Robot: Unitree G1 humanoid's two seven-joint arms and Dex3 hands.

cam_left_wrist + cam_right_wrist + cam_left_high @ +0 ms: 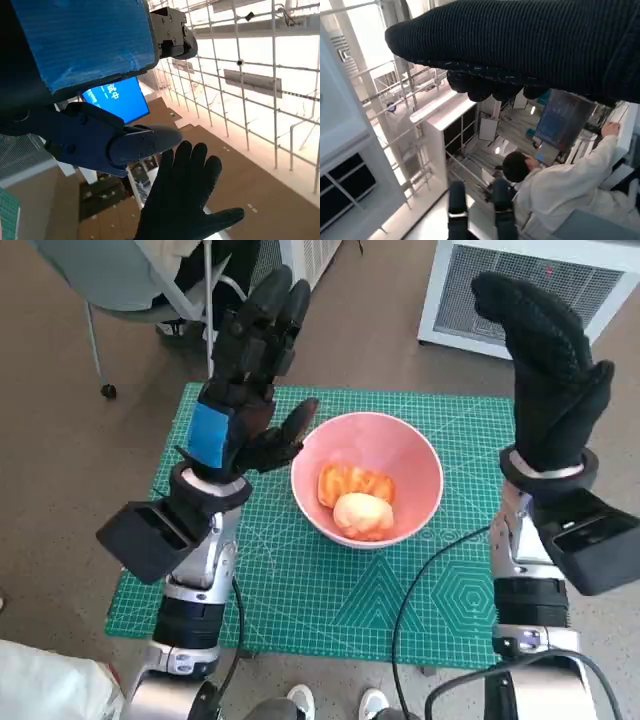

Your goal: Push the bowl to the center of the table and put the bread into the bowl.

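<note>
The bread (357, 502) lies in the bowl (425, 465) at the mat's (330, 590) middle — both hands, left (250, 380) and right (545, 370), are raised, fingers spread, holding nothing.

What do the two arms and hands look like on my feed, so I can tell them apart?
The left hand is black hard plastic with a patch of blue tape on its back and jointed black fingers. The right hand wears a black knitted glove. Both forearms are pale silver-grey with a black camera box at the wrist; black cables trail from them.
</note>
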